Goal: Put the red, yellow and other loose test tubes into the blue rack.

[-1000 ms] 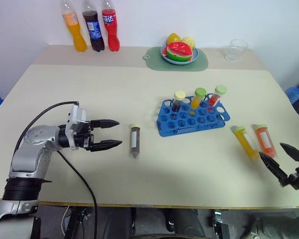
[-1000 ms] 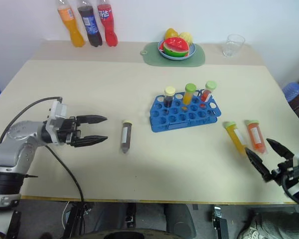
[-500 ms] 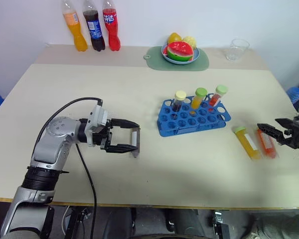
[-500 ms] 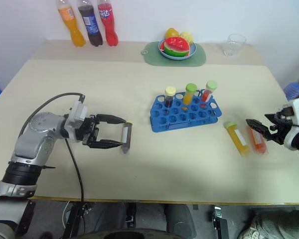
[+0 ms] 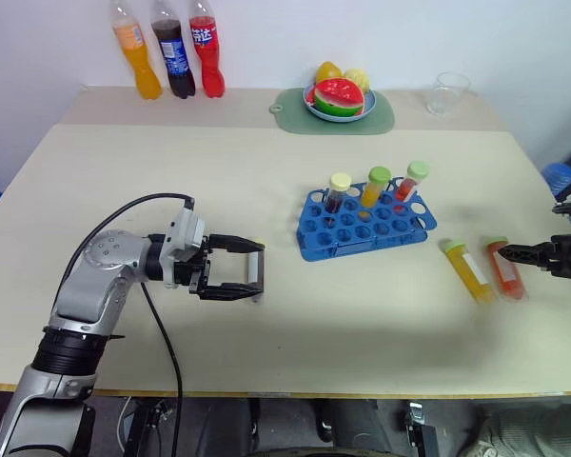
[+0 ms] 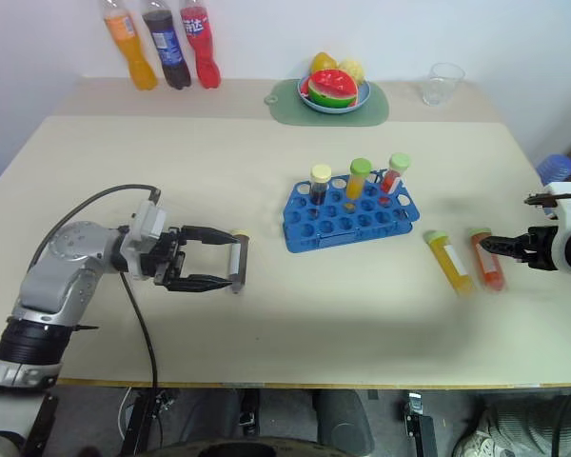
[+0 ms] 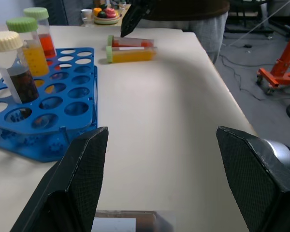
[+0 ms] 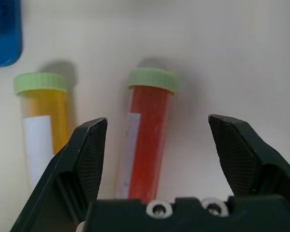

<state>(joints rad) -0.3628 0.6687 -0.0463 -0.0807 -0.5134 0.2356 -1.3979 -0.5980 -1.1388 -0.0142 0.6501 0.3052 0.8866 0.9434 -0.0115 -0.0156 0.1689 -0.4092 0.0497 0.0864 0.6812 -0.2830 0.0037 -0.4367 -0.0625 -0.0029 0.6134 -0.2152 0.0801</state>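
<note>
Red tube [image 8: 145, 140] — between right claw [image 8: 157, 145] fingers, ungripped.

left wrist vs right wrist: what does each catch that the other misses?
Left wrist view: three capped tubes standing in the blue rack, the left gripper open around the brown tube, the fruit plate far off.

Right wrist view: the right gripper open, straddling the red tube from above.

Both: the red tube and yellow tube lying side by side, and some of the rack.
</note>
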